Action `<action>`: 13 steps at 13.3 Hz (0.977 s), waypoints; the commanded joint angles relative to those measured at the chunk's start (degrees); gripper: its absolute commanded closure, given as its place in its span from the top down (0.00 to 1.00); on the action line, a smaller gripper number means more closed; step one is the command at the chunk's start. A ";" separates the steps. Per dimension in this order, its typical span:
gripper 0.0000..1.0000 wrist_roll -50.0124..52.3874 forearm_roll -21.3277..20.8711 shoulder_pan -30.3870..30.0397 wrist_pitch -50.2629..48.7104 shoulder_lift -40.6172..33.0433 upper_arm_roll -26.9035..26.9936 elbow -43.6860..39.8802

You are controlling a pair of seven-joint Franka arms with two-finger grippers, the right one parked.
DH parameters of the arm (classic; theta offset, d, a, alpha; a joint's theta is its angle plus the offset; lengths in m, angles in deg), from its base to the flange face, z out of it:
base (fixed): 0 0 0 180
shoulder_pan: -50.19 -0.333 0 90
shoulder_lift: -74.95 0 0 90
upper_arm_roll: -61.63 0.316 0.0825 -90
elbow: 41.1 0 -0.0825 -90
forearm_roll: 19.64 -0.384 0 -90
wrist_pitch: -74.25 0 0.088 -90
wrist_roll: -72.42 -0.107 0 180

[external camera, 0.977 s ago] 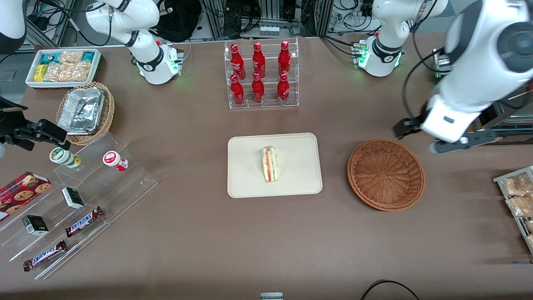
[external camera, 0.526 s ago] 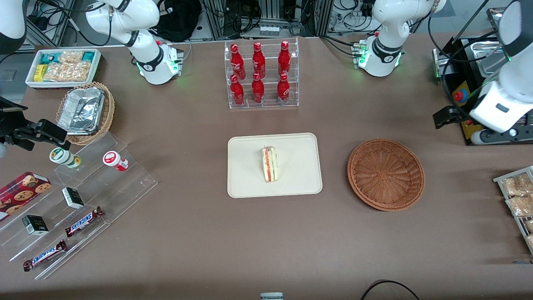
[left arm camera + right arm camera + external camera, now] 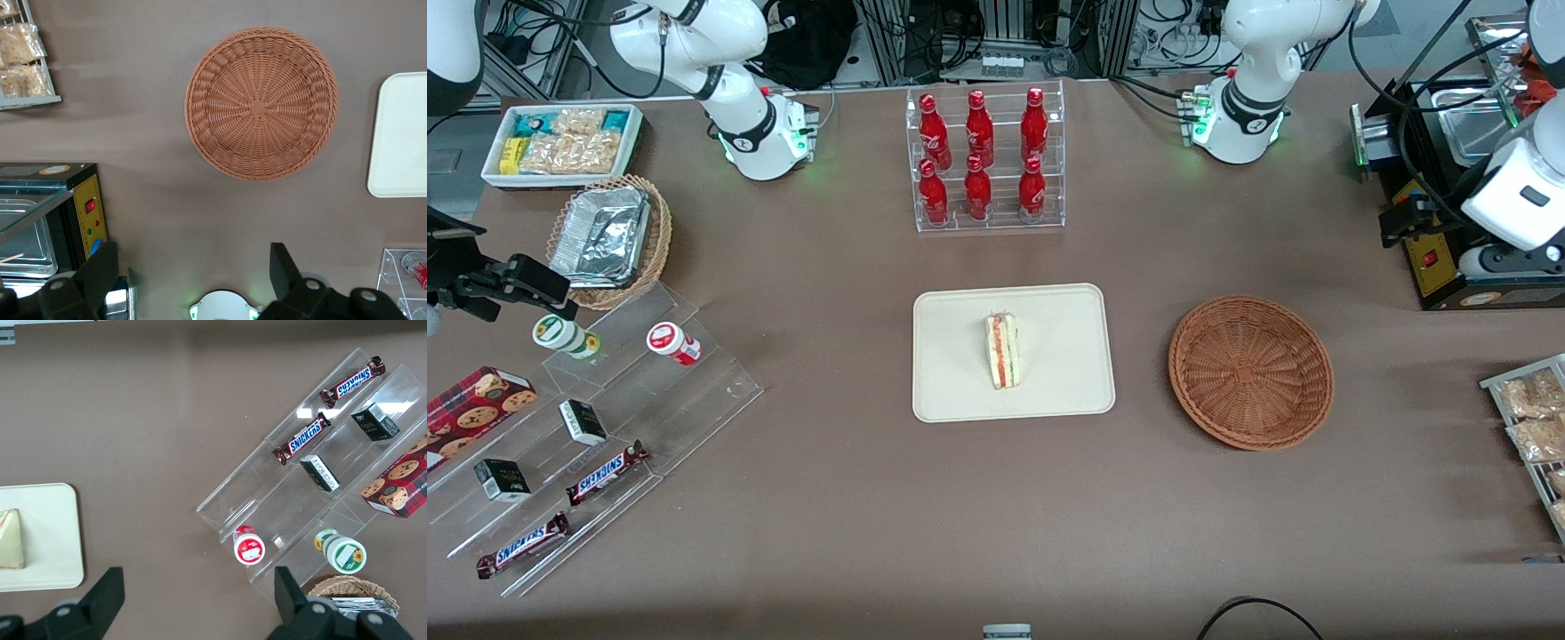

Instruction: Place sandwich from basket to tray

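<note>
Brown tabletop holds the tray (image 3: pixel 1049 382) with the sandwich (image 3: pixel 1003 350) on it; one wicker basket (image 3: pixel 1250 371) sits empty. Gripper (image 3: pixel 193 277), fingers spread and empty, hangs high near the working arm's end; retreat should avoid the toaster oven (image 3: pixel 1449 204).

One sandwich (image 3: pixel 1003 349), one tray (image 3: pixel 1049 311), two baskets (image 3: pixel 1251 372), six red bottles (image 3: pixel 979 191), two Snickers bars (image 3: pixel 607 471).

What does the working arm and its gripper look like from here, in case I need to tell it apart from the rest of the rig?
The left arm has glossy white rounded shells with dark joint bands, and black cables trail near it. Its base is white with a black ring and green lights. The gripper up by the table edge, toward the working arm's end, has two black wedge-shaped fingers, spread open.
</note>
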 commanded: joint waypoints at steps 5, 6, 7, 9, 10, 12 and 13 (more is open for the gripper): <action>1.00 -0.89 -0.35 6.04 0.33 -1.26 5.78 0.31; 1.00 -0.81 -0.26 6.49 0.33 -1.26 6.14 0.22; 1.00 -0.80 -0.26 6.84 0.33 -1.26 6.49 0.22; 1.00 -1.42 0.87 6.50 0.51 -0.82 6.59 -1.00; 1.00 -1.68 1.23 6.32 0.16 1.01 6.59 -2.75; 1.00 -1.68 1.32 6.31 0.33 1.47 6.59 -3.29; 1.00 -1.68 1.32 6.23 0.33 1.47 6.59 -3.29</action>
